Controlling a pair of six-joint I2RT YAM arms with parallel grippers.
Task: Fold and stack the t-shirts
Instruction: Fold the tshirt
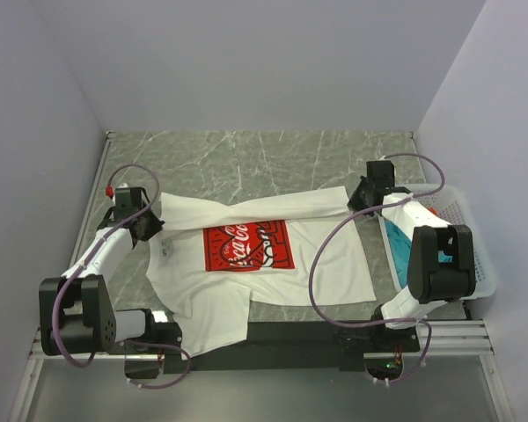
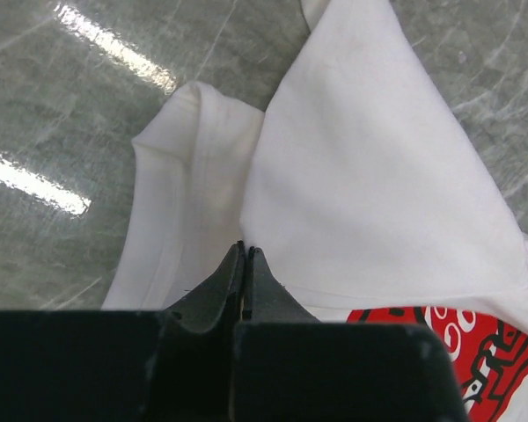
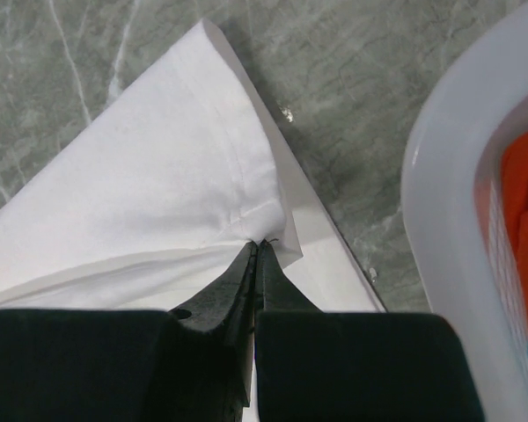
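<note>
The white shirt (image 1: 185,272) lies spread mid-frame on the table (image 1: 246,167), its top edge pinched at either end by the left gripper (image 2: 246,255) and right gripper (image 3: 256,248), both clenched on cloth that looks light and limp, best held at corners or hems.

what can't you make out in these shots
Top view: the right arm covers most of the basket, hiding how the teal shirt lies.
Right wrist view: the frame edge cuts the red-orange shirt to a strip.
Left wrist view: the left tool blocks most of the print on the white t-shirt.
</note>
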